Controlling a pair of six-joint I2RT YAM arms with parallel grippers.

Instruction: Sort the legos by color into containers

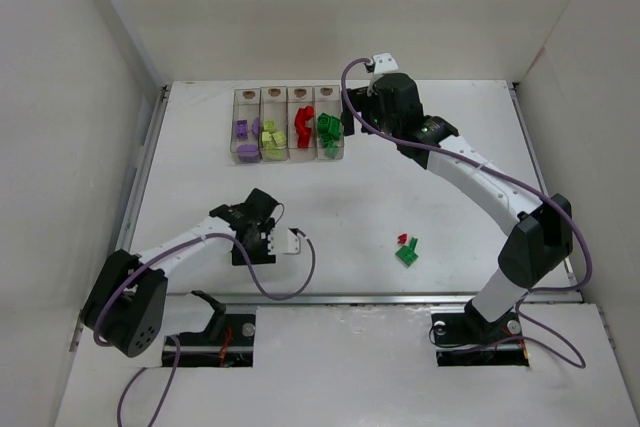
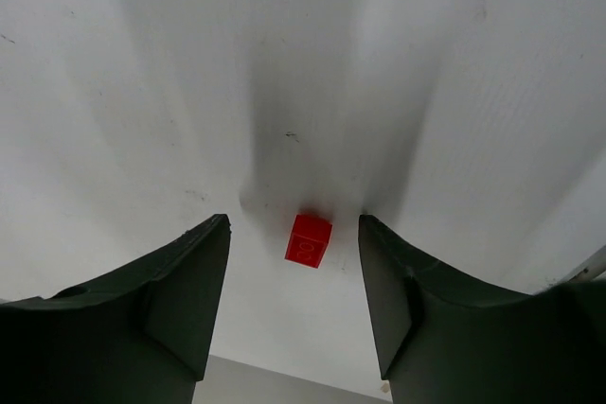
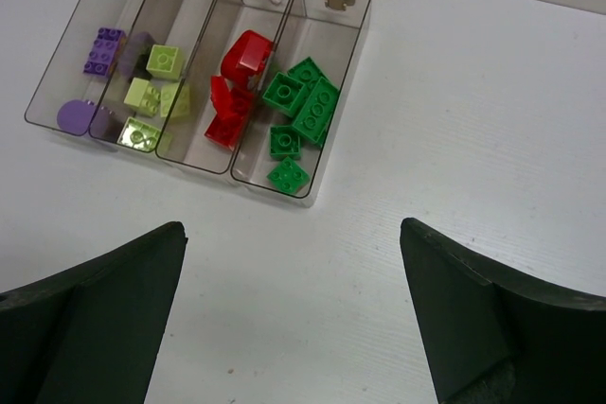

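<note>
Legos (image 3: pixel 303 101) are lying mostly sorted. In the right wrist view the containers (image 3: pixel 352 35) are holding purple bricks (image 3: pixel 102 49) in the first bin, yellow-green bricks (image 3: pixel 163 61) in the second, red bricks (image 3: pixel 241 59) in the third and green bricks (image 3: pixel 284 175) in the fourth. Each colour is appearing to keep to its own bin, though one dark purple piece is sitting so close to a clear wall that I cannot tell which side it is on.

What is left is lying loose on the surface (image 1: pixel 350 197). A lone red brick (image 2: pixel 309 239) is resting flat between the fingers of the left pincer (image 2: pixel 294 221). The jaws are standing apart on either side of it, with a gap showing on both sides, so nothing is being gripped. From above, the arm is hiding this brick. Nearer the right arm's base, a small red piece (image 1: pixel 402 239) and a green brick (image 1: pixel 408 254) are lying just beside each other, well apart from the bins.

The right pincer (image 3: pixel 293 226) is hanging wide open and empty above the surface near the green end of the row.

Judging by this, the sorting is nearing its end: three loose pieces are showing, and the one between the left fingers is the lone red brick, which is belonging in the third bin.
</note>
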